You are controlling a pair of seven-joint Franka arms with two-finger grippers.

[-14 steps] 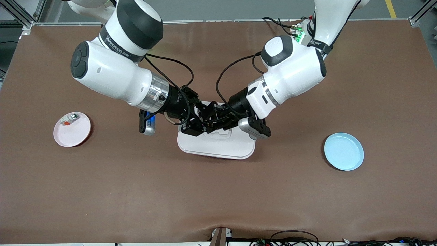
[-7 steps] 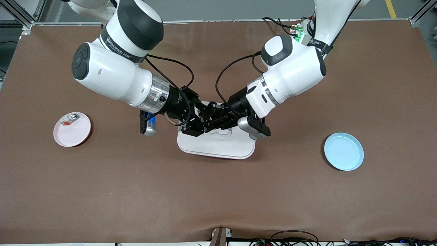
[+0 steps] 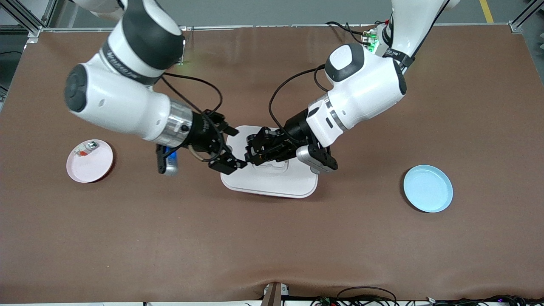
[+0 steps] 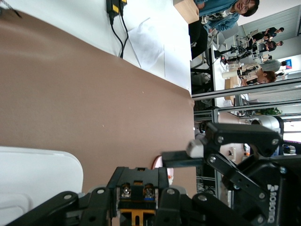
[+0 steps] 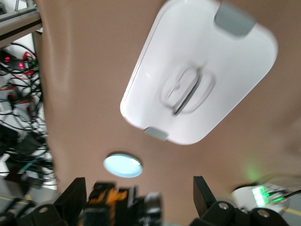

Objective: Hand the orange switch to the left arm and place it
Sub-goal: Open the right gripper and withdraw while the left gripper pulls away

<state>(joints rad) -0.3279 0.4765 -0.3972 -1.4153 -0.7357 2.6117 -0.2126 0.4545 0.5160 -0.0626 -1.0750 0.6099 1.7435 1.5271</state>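
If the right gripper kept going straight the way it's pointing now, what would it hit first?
Most likely the left gripper, shut on the orange switch over the box. The right gripper is open and points straight at it, though their heights are hard to compare.

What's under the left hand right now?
The white box; the left hand covers part of its recessed handle. That hand is shut on the orange switch. The right hand is open over the box's edge.
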